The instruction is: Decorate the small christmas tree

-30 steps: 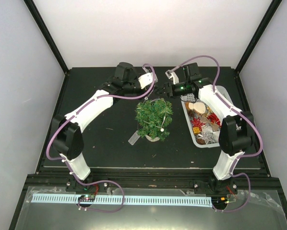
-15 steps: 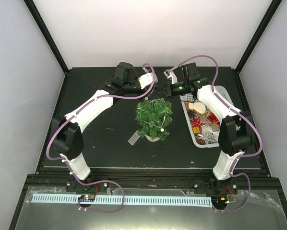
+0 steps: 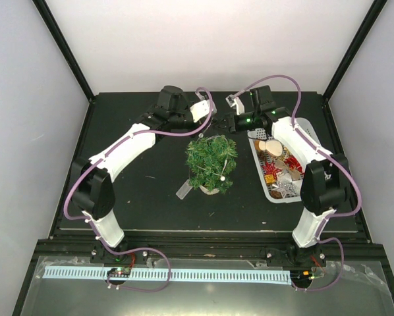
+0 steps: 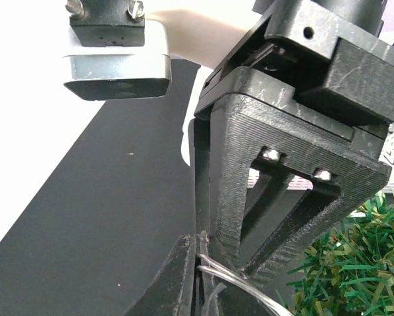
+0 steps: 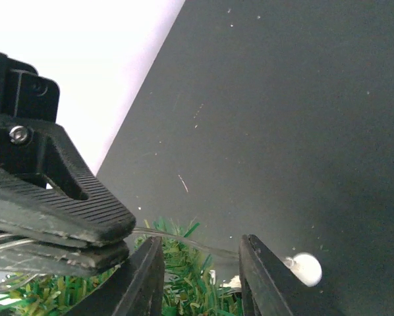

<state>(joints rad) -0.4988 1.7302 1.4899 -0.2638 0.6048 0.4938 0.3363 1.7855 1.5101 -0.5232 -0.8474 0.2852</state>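
The small christmas tree (image 3: pixel 211 160) stands mid-table in its cream pot (image 3: pixel 209 189), with white beads on its branches. My left gripper (image 3: pixel 209 126) hovers just behind the treetop. In the left wrist view it (image 4: pixel 198 249) is shut on a thin clear wire (image 4: pixel 240 284). My right gripper (image 3: pixel 222 125) faces it closely from the right. In the right wrist view it (image 5: pixel 200 263) is open over the tree (image 5: pixel 184 280), and the clear wire (image 5: pixel 184 238) runs between its fingers to a white bead (image 5: pixel 306 268).
A white basket (image 3: pixel 301 125) of assorted ornaments stands right of the tree. A small clear plastic piece (image 3: pixel 184 189) lies on the black tabletop left of the pot. White walls enclose the table at the back and sides.
My right gripper has shifted slightly left and back, closer to the left gripper. The left arm and the tree have stayed in place.
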